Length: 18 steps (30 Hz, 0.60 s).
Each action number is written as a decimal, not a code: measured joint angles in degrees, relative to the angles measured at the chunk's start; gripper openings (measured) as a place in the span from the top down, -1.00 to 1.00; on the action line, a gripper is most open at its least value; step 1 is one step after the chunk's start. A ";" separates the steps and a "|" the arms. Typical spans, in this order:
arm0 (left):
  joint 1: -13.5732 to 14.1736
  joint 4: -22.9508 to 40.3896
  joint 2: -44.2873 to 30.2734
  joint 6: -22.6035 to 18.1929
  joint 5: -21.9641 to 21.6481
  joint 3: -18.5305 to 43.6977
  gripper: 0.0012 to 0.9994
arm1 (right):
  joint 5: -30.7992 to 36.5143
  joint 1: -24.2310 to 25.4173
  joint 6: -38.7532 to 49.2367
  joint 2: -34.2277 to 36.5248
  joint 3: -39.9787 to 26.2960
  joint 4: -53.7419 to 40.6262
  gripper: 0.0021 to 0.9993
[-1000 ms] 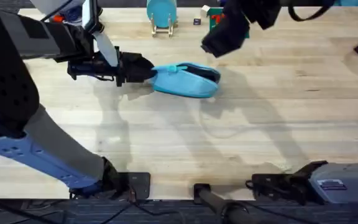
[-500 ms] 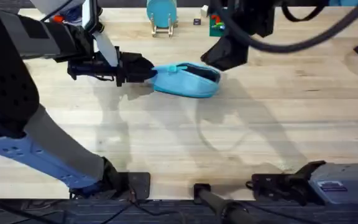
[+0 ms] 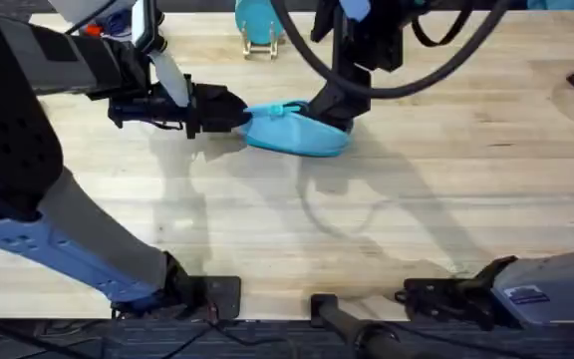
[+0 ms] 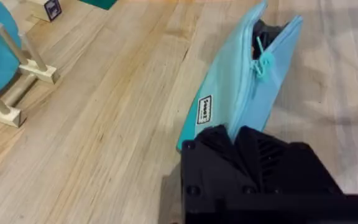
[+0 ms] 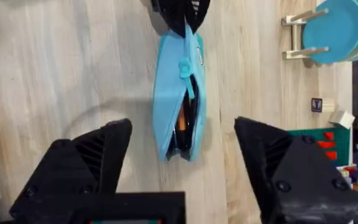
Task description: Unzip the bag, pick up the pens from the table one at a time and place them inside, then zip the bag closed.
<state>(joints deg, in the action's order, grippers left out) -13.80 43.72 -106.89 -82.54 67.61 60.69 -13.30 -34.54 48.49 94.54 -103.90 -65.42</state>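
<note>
2 black grippers work on the soft light-blue fabric bag (image 3: pixel 297 131), which lies far back on the light wood plank table (image 3: pixel 367 219), near the middle. The left gripper (image 3: pixel 235 113) has pinched the bag's left end with its jaws closed on the cloth. The right gripper (image 5: pixel 182 155) hangs over the bag's right end, jaws wide apart and holding nothing. The zipper is open and pens (image 5: pixel 182 121) lie inside, so zipping looks next: grab the small blue zipper pull (image 4: pixel 265 60).

The right gripper (image 3: pixel 333 112) hides the bag's (image 3: pixel 289 133) far end, seemingly unzipped.
</note>
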 joint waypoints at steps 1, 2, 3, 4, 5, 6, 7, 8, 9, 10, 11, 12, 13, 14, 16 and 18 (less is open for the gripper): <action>0.00 0.00 0.00 0.01 0.01 0.00 0.93 | 0.00 -0.12 0.00 0.00 0.00 0.06 -0.99; 0.00 0.00 0.00 0.00 0.00 0.00 0.93 | 0.00 -0.18 0.00 0.02 0.00 0.06 -0.99; 0.00 0.00 0.00 0.00 0.00 0.00 0.93 | 0.00 -0.18 0.00 0.05 0.00 0.09 -0.99; 0.00 0.00 0.00 0.01 0.00 0.00 0.93 | 0.00 -0.18 0.00 0.09 0.00 0.22 -0.99; 0.00 0.00 0.00 0.00 0.00 0.00 0.93 | 0.00 -0.18 0.00 0.17 0.00 0.32 -0.99; 0.00 0.00 0.02 0.00 0.00 0.00 0.93 | 0.00 -0.19 0.00 0.24 0.00 0.46 -0.99; 0.00 0.00 0.00 0.00 0.00 0.00 0.93 | 0.00 -0.20 0.00 0.37 0.00 0.52 -0.99; 0.00 0.02 0.00 0.00 0.00 0.00 0.93 | 0.00 -0.23 0.00 0.59 0.00 0.52 -0.99; 0.00 0.00 0.00 0.00 0.00 0.00 0.93 | 0.00 -0.29 0.00 0.88 0.00 0.56 -0.99; 0.00 0.00 0.00 0.00 0.00 0.00 0.93 | 0.00 -0.34 0.00 1.22 0.00 0.57 -0.99; 0.00 0.01 0.00 0.00 0.00 0.00 0.93 | 0.02 -0.44 0.00 1.63 0.00 0.58 -0.99; 0.00 0.00 0.00 0.02 0.00 0.00 0.93 | 0.02 -0.53 0.00 2.16 0.00 0.61 -0.99; 0.00 0.00 0.00 0.00 0.00 0.00 0.93 | 0.00 -0.62 0.00 2.70 0.00 0.61 -0.99; 0.00 0.00 0.00 0.00 0.00 0.00 0.93 | 0.00 -0.72 0.00 3.22 0.00 0.69 -0.99; 0.00 0.00 0.00 0.00 0.00 0.00 0.93 | 0.02 -0.85 0.00 4.15 0.00 0.86 -0.99; 0.00 0.00 0.02 0.00 0.00 0.00 0.93 | 0.02 -0.93 0.00 4.76 0.00 1.08 -0.99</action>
<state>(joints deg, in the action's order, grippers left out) -13.80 43.72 -106.87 -82.54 67.61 60.69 -13.28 -35.46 48.49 99.30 -103.90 -64.34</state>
